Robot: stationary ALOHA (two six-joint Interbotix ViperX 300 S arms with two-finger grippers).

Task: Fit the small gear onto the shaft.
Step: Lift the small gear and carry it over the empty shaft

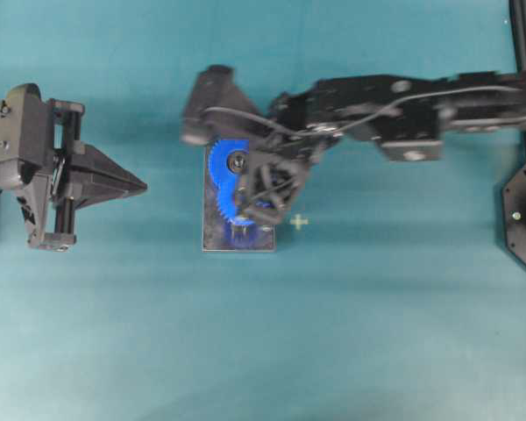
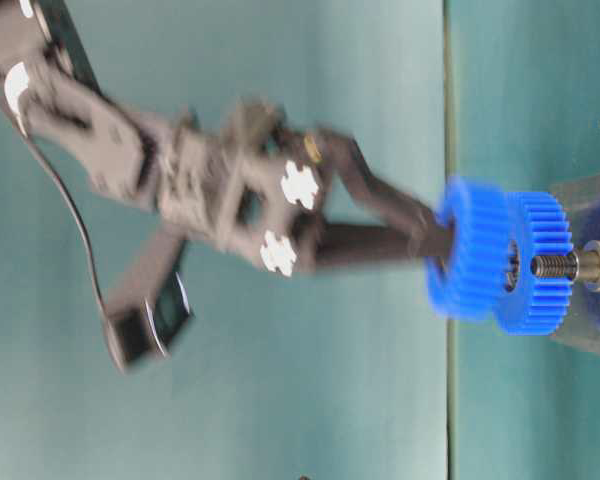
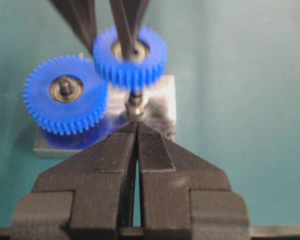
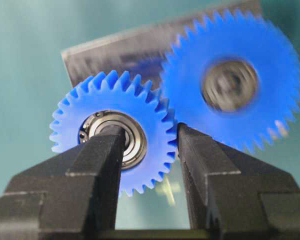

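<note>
You've got the small gear (image 4: pixel 112 137) pinched in the right end effector (image 4: pixel 147 165), one finger through its hub, hovering just above the shaft (image 3: pixel 135 102) at the big gear's (image 3: pixel 65 95) six o'clock, not yet seated; left end effector (image 3: pixel 136 150) sits closed, empty.

- Overhead cam: looks straight down on teal table (image 1: pixel 377 351); far off, both arms in view; grey plate (image 1: pixel 212 237) near centre
- Table-level cam: low, side-on, pic turned sideways; close to small gear (image 2: pixel 468 262) beyond right fingers (image 2: pixel 390 205)
- Left wrist cam: looks out past left fingers (image 3: pixel 155 155) twd plate, v. near; shaft (image 3: pixel 135 102) just ahead of tips
- Right wrist cam: looks along right fingers; closest view; all 4 share gears + plate
</note>
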